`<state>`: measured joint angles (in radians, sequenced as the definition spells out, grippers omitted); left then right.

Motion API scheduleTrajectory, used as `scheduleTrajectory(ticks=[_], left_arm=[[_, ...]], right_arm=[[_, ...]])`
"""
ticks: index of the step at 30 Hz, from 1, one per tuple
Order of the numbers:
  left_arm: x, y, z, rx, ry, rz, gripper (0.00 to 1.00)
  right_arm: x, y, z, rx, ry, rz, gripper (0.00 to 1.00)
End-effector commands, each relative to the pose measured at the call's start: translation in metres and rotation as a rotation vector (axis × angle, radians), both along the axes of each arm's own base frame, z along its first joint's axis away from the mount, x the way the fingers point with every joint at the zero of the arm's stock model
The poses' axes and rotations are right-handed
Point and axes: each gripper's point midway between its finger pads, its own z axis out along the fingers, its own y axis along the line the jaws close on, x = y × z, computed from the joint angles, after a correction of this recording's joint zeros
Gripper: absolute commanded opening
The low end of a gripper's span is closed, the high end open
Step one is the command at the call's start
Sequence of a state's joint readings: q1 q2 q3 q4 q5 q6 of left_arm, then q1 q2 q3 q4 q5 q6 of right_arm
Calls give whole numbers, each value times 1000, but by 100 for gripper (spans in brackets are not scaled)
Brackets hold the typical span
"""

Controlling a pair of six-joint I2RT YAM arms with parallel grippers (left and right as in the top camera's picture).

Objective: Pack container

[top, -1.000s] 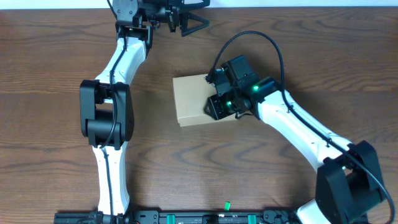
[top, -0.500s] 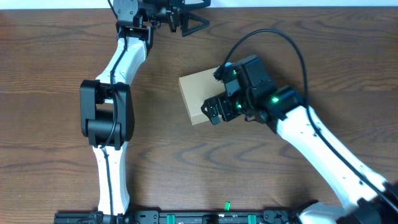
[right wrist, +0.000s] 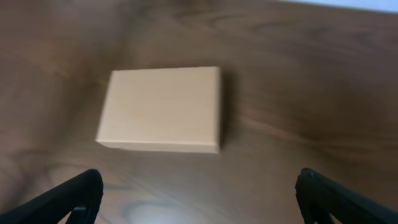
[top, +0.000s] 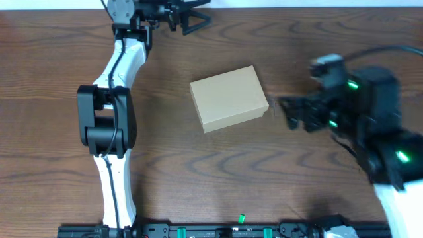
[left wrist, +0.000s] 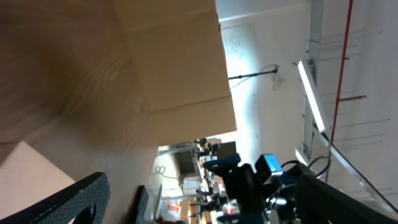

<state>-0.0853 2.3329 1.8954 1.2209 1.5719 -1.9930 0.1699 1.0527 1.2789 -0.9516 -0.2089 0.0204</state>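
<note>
The container (top: 228, 98) is a tan cardboard box lying shut and slightly turned at the middle of the wooden table. In the right wrist view the container (right wrist: 160, 109) lies ahead of my right gripper (right wrist: 202, 202), whose black fingertips (right wrist: 79, 198) stand wide apart with nothing between them. From overhead, the right gripper (top: 285, 114) hovers to the right of the box, apart from it and open. My left gripper (top: 197, 14) is at the table's far edge, open and empty, well away from the box. In the left wrist view the left gripper (left wrist: 205, 202) faces out into the room.
The dark wooden table (top: 59, 132) spreads around the box. A rail with a small green mark (top: 241, 217) runs along the near edge. The left arm (top: 106, 119) stretches up the left side.
My right gripper has opened, come off the box and drawn back to the right and upward. The box has turned a little. The left arm shifted slightly left.
</note>
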Motion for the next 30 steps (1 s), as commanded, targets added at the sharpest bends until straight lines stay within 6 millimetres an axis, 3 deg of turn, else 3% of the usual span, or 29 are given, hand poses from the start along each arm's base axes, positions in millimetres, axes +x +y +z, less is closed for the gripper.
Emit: scheduleTrajectory(ticks=[1, 7, 12, 22, 30], left_arm=[[1, 5, 4, 3, -22, 4, 96], [1, 6, 4, 3, -21, 6, 96], [1, 6, 4, 3, -22, 6, 96], [2, 6, 4, 3, -21, 7, 96], [2, 6, 4, 3, -21, 7, 96]], right_arm=[[-16, -25, 21, -53, -79, -29, 99], [-57, -62, 26, -130, -99, -138, 99], [-84, -70, 0, -155, -49, -155, 99], [-94, -69, -42, -2, -128, -267, 99], [-93, -70, -71, 2, -65, -282, 99]])
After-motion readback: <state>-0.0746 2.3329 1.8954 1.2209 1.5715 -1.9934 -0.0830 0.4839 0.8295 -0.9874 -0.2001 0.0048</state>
